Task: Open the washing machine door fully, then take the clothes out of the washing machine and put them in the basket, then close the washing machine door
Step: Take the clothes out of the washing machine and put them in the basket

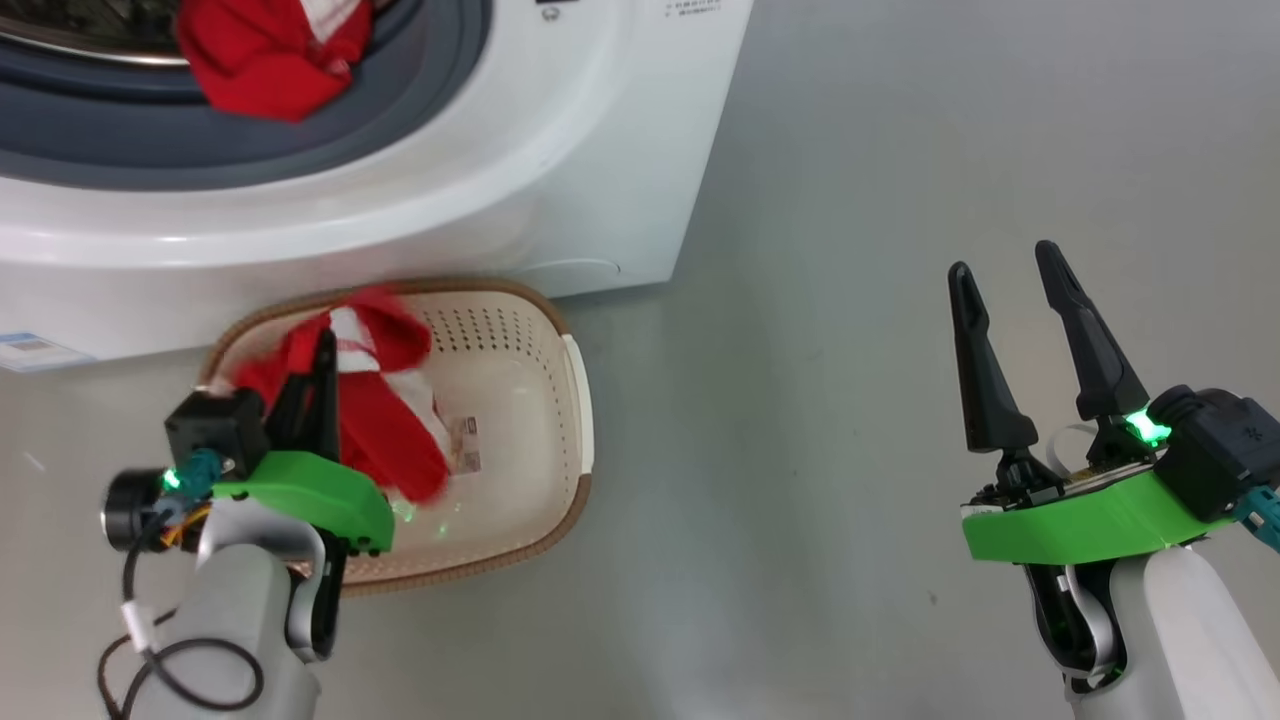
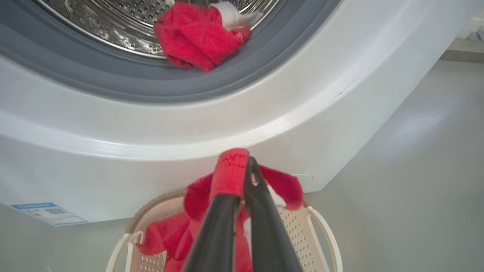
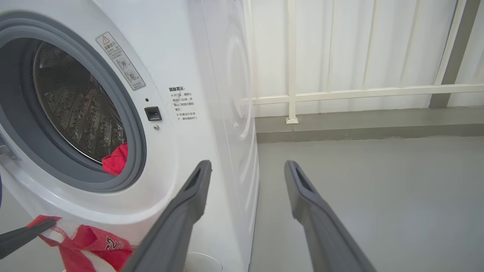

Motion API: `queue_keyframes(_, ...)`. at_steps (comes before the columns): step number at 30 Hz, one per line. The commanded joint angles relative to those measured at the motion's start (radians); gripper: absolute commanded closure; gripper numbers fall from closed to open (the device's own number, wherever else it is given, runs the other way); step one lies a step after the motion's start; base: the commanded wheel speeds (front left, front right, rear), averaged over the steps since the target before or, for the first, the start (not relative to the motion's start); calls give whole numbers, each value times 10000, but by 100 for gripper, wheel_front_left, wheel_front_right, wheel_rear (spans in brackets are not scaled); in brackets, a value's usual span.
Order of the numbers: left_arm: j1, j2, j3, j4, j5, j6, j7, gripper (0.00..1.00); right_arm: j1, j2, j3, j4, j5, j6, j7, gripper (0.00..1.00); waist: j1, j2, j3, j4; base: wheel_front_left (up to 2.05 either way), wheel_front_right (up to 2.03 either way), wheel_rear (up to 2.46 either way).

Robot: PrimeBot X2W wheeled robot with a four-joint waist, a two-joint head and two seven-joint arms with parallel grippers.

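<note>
The white washing machine (image 1: 420, 190) stands with its drum mouth uncovered; its door is out of view. A bundle of red clothes (image 1: 262, 55) lies on the grey rubber ring at the drum's lip, also seen in the left wrist view (image 2: 196, 37) and the right wrist view (image 3: 115, 160). The cream basket (image 1: 575, 400) sits on the floor against the machine's front. Over it, my left gripper (image 1: 325, 345) is shut on a red and white garment (image 2: 230, 173) that hangs down into the basket (image 2: 321, 234). Far to the right my right gripper (image 1: 1003, 262) is open and holds nothing.
Grey floor (image 1: 850, 400) stretches to the right of the machine and basket. A white railing and wall (image 3: 340, 92) run behind the machine's right side. A blue-bordered label (image 2: 49, 213) is stuck low on the machine front.
</note>
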Motion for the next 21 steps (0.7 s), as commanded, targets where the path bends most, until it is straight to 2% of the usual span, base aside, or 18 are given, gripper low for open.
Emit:
queue_keyframes(1,-236,150,341,289,71,-98,-87,100,-196,-29,235,-265,76,62,-63,0,0,0,292,-110,0,0,0)
queue_keyframes(12,-1796,-47,619,4344,-118,-229,-74,100,-543,-29,489,-192,121,62,-63,0,0,0,1127,-460,0,0,0)
queue_keyframes(15,-2211,3,626,5361,-219,-310,266,100,-595,-29,537,-170,173,62,-63,0,0,0,1355,-613,0,0,0)
queue_keyframes(21,-2735,137,582,6267,-292,-273,582,100,-696,-29,595,-228,255,62,-63,0,0,0,1798,-859,0,0,0)
